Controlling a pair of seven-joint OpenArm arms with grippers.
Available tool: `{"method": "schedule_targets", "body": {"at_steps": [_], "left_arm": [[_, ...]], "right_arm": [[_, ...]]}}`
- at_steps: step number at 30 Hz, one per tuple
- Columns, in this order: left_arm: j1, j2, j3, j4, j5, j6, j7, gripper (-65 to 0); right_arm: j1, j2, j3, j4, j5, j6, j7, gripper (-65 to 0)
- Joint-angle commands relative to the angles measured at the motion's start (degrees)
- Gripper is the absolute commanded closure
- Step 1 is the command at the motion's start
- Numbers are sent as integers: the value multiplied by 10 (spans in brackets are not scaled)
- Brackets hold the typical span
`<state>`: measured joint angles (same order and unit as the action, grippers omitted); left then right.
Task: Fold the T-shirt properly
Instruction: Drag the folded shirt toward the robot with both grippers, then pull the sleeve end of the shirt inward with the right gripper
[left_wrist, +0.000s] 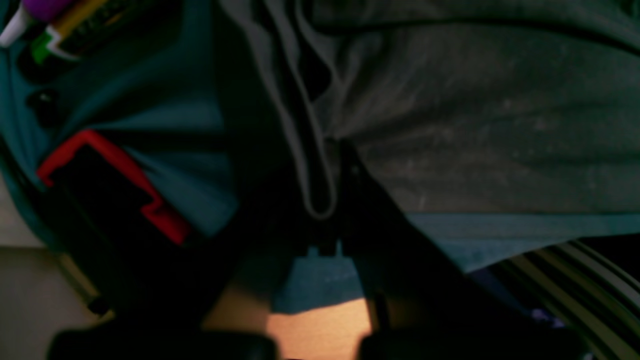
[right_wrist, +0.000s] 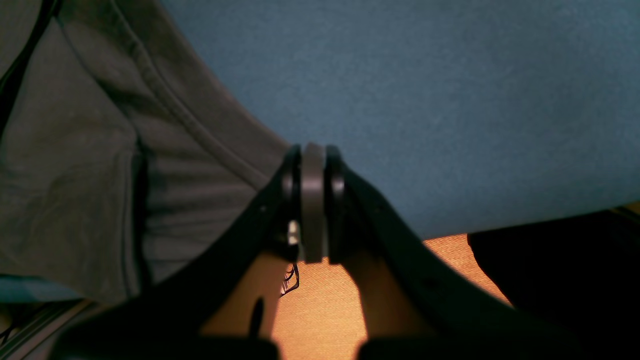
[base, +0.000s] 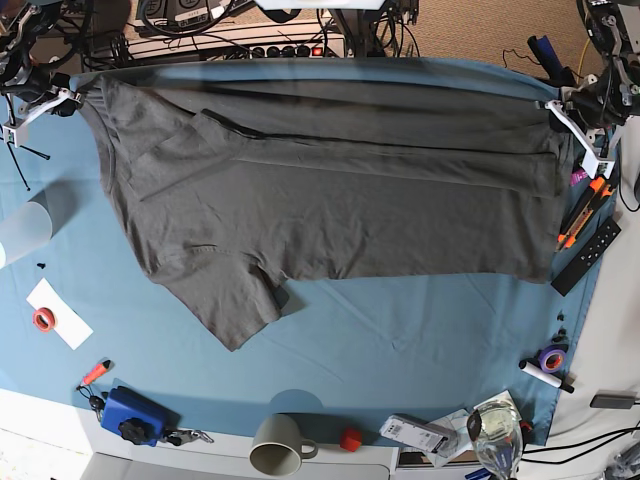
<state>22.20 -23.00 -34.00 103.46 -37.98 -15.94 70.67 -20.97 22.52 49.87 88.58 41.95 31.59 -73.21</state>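
A beige mug (base: 277, 443) stands nearest, below the T-shirt (base: 330, 200), which lies spread across the blue table (base: 420, 330). At the shirt's far corners, the right pincer (right_wrist: 313, 165) and left pincer (left_wrist: 334, 150) each clench its fabric.

T-shirt (base: 330, 190) stretched flat, blue cloth (base: 400, 340), mug (base: 277, 444)

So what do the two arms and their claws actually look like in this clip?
Both claws are black, each with two long tapering fingers. The right claw has rounded fingertips and small dark wiring near its base. The left claw is dark and blurred, so little detail shows. In the base view, the arm ends look white with black parts, at the table's far corners.
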Motion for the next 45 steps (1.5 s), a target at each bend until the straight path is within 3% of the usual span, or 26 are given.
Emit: {"method": "schedule_targets", "body": {"at_steps": [1,7,10,11,14,23,32,37,41,45], "left_arm": [[0,-9,-8,8,19,5,-2,0],[0,-2,-8,8,17,4,-7,0],[0,-2,-8,8,17,4,-7,-149],[0,-2,-8,8,17,4,-7,-199],[0,-2,-8,10,17,4,-7,-268],[0,-2,-8,73,71,4,-14,-267],[-5,-2,-8,141,86,4,-93,-267],[-18,-2,-8,146,76,4,-111,-267],[-20,-2,-8,146,58,4,-110,-267],[-21,-2,-8,147,58,4,-101,-267]], "right_arm": [[-1,18,9,10,-8,2,14,0],[-1,18,9,10,-8,1,11,0],[-1,18,9,10,-8,1,6,-7],[-1,19,9,10,-7,1,4,-39],[-1,22,9,11,13,1,-6,-117],[-1,22,9,77,37,1,-18,-131],[49,22,9,170,34,3,48,-131],[102,21,2,155,-35,3,123,-131],[141,31,-43,112,-63,3,132,-132],[189,45,-132,55,-94,3,133,-267]]}}
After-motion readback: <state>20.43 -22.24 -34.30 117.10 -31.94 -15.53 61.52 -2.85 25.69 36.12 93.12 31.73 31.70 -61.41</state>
